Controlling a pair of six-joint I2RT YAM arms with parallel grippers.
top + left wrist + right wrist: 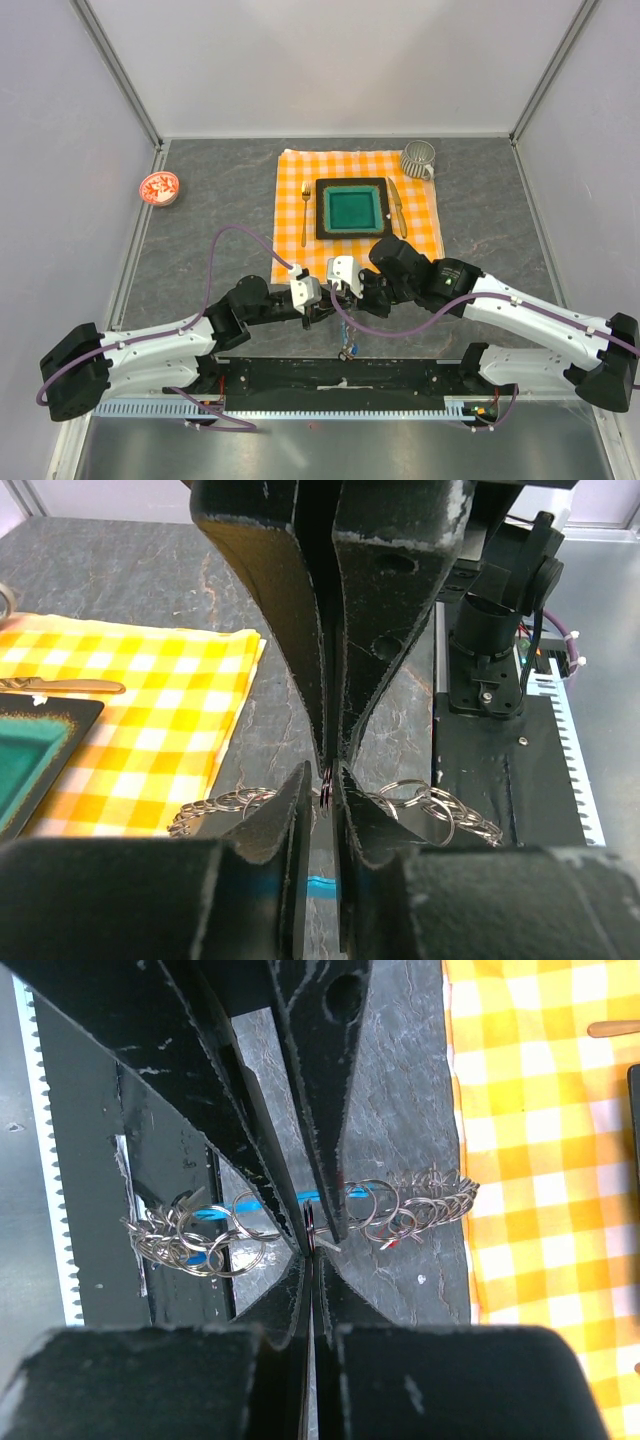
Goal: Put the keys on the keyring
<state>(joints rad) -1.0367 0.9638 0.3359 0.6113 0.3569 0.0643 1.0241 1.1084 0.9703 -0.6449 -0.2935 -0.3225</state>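
Keyring [310, 1228]: thin wire ring, seen edge-on and upright at the centre of both wrist views.
Ring chains [190, 1240]: bunches of small silvery rings spreading left and right of centre, high over the grey tabletop.
Clip [215, 1215]: bright cyan-blue curved strip, running through the left bunch toward centre.
Keys [393, 1243]: too small to make out; only a red fleck in the right bunch and a blue bit in the left bunch.

2 black-and-white arms [150, 350] carry looping purple cables [236, 228].
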